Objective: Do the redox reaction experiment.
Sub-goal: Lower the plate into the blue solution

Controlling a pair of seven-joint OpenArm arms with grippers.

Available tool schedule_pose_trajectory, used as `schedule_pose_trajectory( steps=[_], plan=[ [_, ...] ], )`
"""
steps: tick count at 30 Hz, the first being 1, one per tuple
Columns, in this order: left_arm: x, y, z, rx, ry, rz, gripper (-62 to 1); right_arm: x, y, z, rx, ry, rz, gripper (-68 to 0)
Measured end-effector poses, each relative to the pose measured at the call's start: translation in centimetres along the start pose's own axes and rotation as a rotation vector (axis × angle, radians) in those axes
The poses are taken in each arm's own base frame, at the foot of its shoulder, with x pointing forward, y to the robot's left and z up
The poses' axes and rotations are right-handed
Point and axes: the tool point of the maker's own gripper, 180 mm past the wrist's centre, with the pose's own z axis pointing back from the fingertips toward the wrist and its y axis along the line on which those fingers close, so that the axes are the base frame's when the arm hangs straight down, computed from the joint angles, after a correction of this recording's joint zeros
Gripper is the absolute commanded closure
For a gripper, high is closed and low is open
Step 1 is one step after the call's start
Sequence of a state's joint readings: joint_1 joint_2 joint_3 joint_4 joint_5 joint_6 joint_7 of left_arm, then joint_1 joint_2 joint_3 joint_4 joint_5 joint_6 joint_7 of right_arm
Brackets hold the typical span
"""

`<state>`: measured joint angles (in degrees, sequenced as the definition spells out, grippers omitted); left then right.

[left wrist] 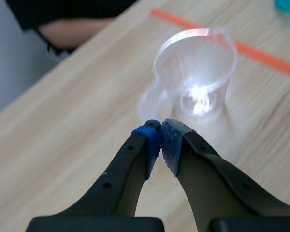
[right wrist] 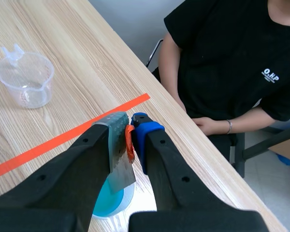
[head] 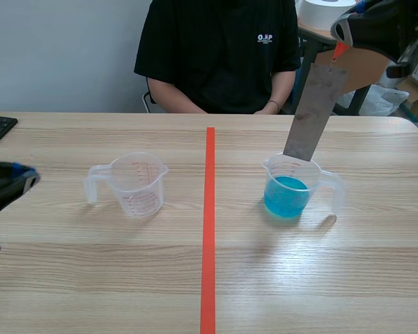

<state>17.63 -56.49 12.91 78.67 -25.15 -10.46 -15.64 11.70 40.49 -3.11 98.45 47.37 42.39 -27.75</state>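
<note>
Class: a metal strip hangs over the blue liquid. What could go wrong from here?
1. The metal strip is pinched only at its top by the right hand and hangs tilted, so it might slip and drop.
2. Its lower end is at the rim of the cup of blue liquid; a nudge could tip it and spill.
</note>
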Motion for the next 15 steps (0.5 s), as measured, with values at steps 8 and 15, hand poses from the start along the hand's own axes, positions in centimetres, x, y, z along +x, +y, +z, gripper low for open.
schedule_pose_trajectory(
  steps=[8, 15],
  plan=[
    [-7.9, -3.5, 6.5, 0.048, 0.222, 0.134, -4.9, -1.5, -1.2, -0.1, -0.031, -0.009, -0.035, -1.7],
    [-9.9, -4.2, 9.4, 0.142, 0.268, 0.228, -4.9, -2.6, -1.2, -0.6, -0.041, -0.002, -0.036, -1.7]
  ],
)
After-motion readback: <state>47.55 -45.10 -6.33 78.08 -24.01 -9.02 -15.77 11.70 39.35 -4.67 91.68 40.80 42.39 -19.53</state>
